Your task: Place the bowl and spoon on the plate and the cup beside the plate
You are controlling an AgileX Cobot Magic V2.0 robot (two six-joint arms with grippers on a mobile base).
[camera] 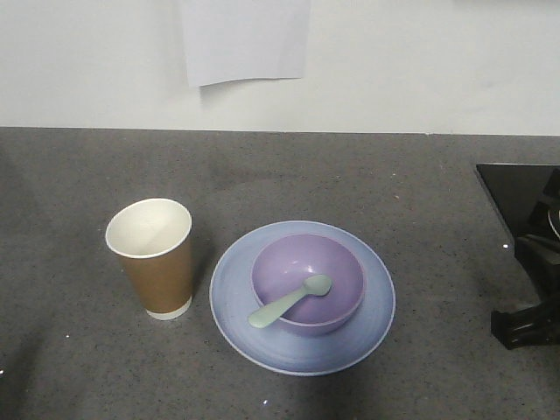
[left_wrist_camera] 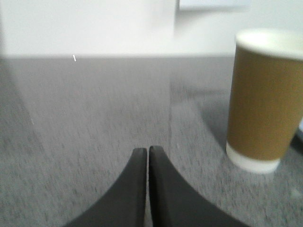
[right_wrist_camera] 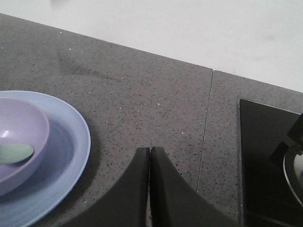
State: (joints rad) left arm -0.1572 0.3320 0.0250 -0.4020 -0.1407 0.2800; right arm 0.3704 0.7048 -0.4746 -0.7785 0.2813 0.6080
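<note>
While cup (camera: 155,259) stands beside plate (camera: 234,306), counter (camera: 350,175) lies open.

The left wrist view's right edge is cropping the blurred cup (left_wrist_camera: 264,99); the right wrist view's left edge is clipping the bowl (right_wrist_camera: 19,142), plate (right_wrist_camera: 71,142) and spoon (right_wrist_camera: 15,152).

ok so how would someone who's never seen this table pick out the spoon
Start at the grey stone counter and find the pale blue plate beside the brown paper cup. A lavender bowl sits on it. The spoon is the mint-green piece lying in that bowl, handle over the rim.
</note>
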